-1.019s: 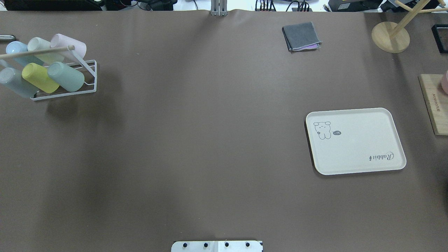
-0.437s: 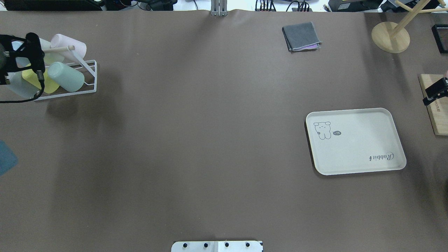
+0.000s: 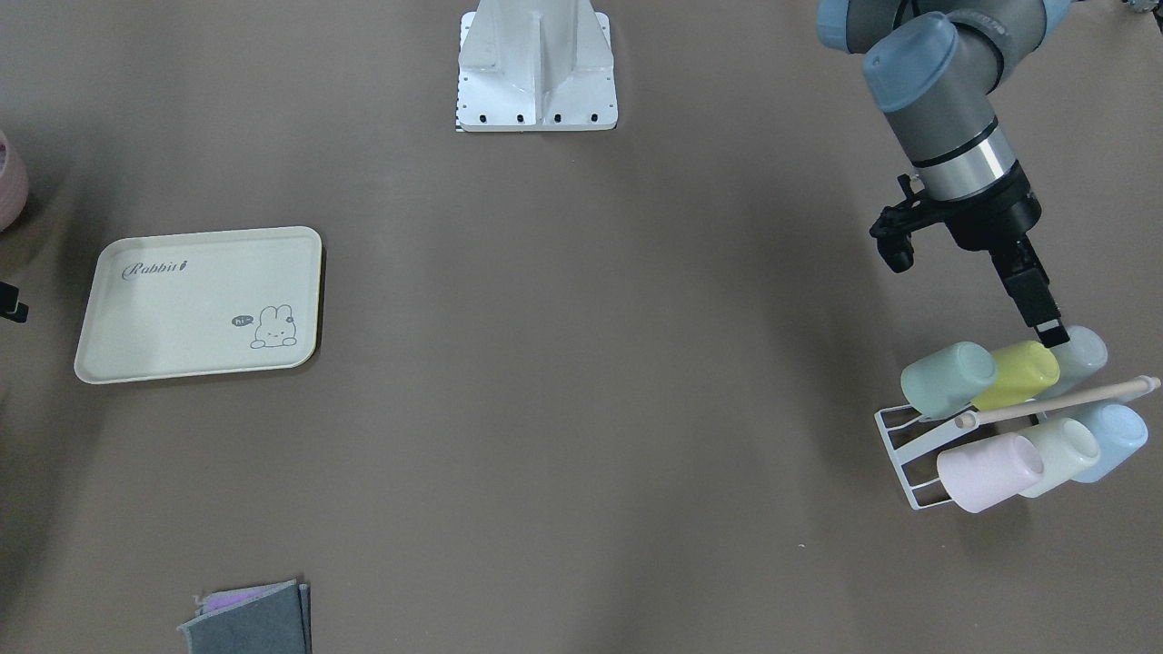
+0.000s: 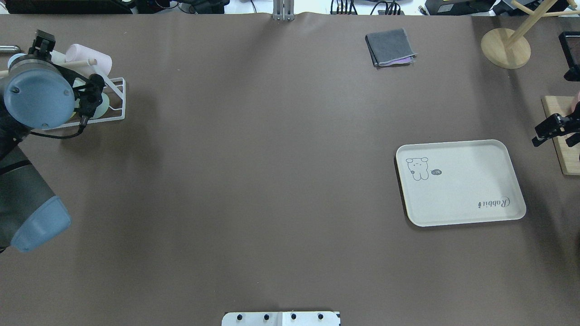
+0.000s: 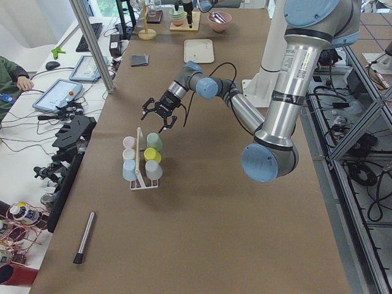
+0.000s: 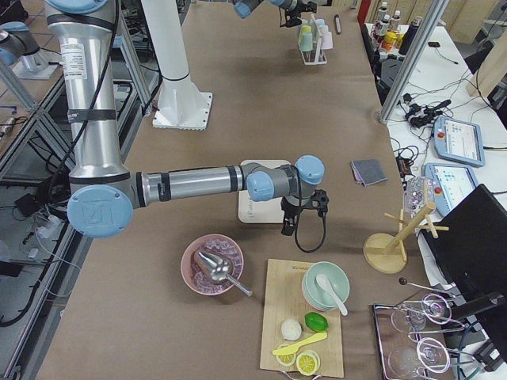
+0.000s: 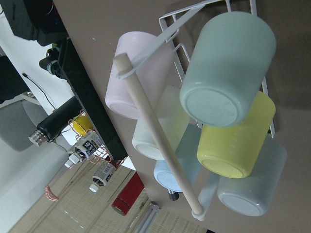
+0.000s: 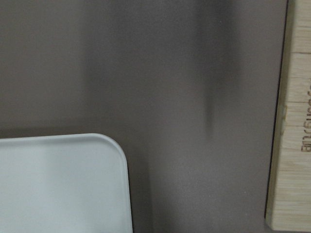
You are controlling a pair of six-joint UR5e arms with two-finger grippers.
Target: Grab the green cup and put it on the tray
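Presently hovering with the left gripper [image 5: 161,115] above the white wire rack [image 3: 899,445], spread wide and clasping nothing. Just beneath, in the rack's robot-side row, at the end facing the tray [image 4: 457,190]: the green cup [image 3: 948,379], tipped on its side, base turned up toward the wrist camera, touching the yellow cup [image 3: 1022,372]. Probably propped that way on the rack for draining, so best drawn off along its own slant rather than straight up. From the front, looks poised nearer the yellow and the grey-blue cup [image 3: 1081,350] than the green; likely needs a small shift toward the tray side first. Tight on two sides: yellow neighbour against one flank, wooden dowel [image 3: 1058,400] running just behind, between the rows. Open room on the remaining flank. Then a long run of brown table [image 4: 272,181] to the tray, well apart, nothing on it, raised rim all round to clear. Parked between its corner and the wooden board [image 8: 296,121]: the right gripper [image 6: 297,218]; wide open.
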